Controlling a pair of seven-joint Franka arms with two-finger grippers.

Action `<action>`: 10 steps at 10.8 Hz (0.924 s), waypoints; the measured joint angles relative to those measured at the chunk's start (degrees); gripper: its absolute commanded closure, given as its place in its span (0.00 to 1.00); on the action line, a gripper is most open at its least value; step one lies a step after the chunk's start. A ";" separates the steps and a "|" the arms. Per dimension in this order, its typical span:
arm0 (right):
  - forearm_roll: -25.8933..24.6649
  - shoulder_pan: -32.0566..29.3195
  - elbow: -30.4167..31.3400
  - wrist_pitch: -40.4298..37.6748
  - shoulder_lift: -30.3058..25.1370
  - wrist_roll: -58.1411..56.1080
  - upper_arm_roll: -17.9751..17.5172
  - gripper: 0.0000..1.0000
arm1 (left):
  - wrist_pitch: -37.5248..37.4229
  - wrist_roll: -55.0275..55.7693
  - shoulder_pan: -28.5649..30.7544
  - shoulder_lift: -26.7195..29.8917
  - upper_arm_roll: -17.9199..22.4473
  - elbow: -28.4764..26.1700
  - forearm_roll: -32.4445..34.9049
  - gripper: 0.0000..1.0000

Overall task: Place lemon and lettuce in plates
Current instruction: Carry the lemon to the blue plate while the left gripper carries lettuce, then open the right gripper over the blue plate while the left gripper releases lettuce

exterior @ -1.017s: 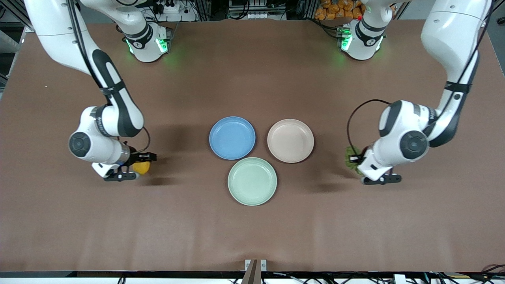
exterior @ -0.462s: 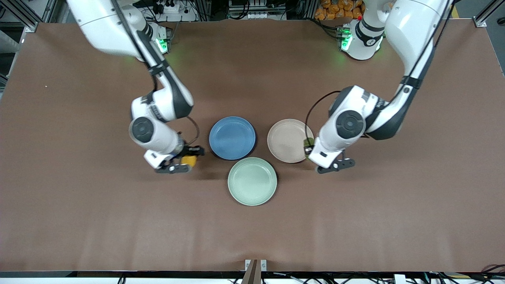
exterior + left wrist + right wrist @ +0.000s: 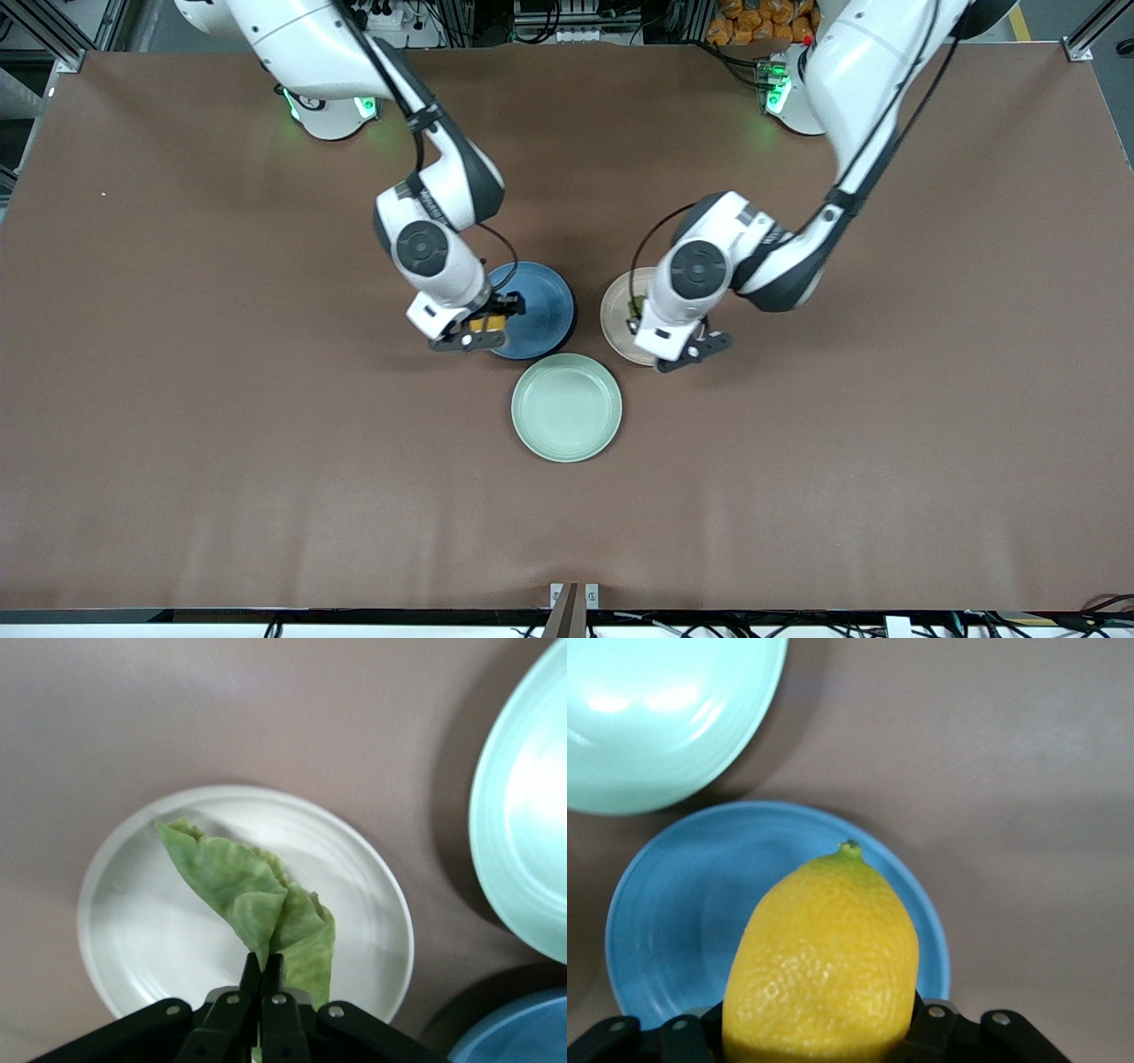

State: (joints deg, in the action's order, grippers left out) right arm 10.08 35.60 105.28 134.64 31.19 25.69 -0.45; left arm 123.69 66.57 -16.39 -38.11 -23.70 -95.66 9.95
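**Both items carried over their plates, neither set down**

The right gripper (image 3: pixel 485 326) hangs over the blue plate (image 3: pixel 542 306), at its edge toward the right arm's end of the table; its fingers are clamped on the lemon (image 3: pixel 824 961), which is up in the air. The left gripper (image 3: pixel 640 312) hangs over the beige plate (image 3: pixel 142 930); its fingers are pressed together on the stem end of the lettuce (image 3: pixel 252 904), which dangles above the plate's middle. As I judge it, the carrying is about done; lowering and letting go are left for both, and no plate holds anything.

The lemon is a plump oval; bright yellow, pebbled skin, with a small greenish nub at its tip. The lettuce is a limp, creased leaf; pale green in the wrist view, folded on itself and tapering to a point. The plates are round, shallow and somewhat glossy, with faint rings inside the rim. A mint plate (image 3: pixel 567 408) lies nearer the front camera, between them; the table (image 3: pixel 177 496) is a plain brown mat.
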 measured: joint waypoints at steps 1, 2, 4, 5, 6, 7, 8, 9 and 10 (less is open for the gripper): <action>0.00 0.65 0.02 2.10 0.96 0.04 0.02 0.79 | 0.49 2.04 -0.94 -1.01 0.03 0.17 0.00 0.25; 0.00 0.95 0.01 4.47 2.21 0.04 0.02 0.35 | 0.53 2.38 -1.04 -1.32 0.17 0.48 0.00 0.00; 0.00 0.99 -0.11 7.00 4.38 0.04 0.08 0.00 | 0.52 2.38 -0.24 -1.25 0.73 1.64 0.01 0.00; 0.00 0.99 -0.43 7.37 4.82 0.10 0.10 0.00 | 0.50 2.14 0.10 -1.16 0.80 2.53 0.41 0.00; 0.00 0.98 -1.13 7.38 4.89 0.18 0.17 0.00 | 0.43 1.56 0.38 -0.80 0.95 3.60 1.35 0.00; 0.00 0.99 -2.14 7.15 4.85 0.25 0.28 0.00 | -0.01 -0.32 1.00 -0.06 1.23 4.38 1.90 0.00; 0.00 0.95 -3.24 6.34 4.85 0.30 0.46 0.00 | -1.08 -3.74 2.34 1.34 1.43 4.83 2.06 0.00; 0.00 0.86 -4.43 4.89 4.84 0.39 0.63 0.00 | -2.76 -7.92 4.15 3.15 1.53 5.15 2.08 0.00; 0.00 0.69 -6.14 2.08 4.82 0.56 0.84 0.00 | -4.89 -12.79 6.23 5.33 1.57 5.31 2.08 0.00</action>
State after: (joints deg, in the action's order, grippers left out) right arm 10.08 36.29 99.15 136.72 36.01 26.25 0.39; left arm 118.80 53.78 -10.16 -32.78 -22.13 -90.35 12.03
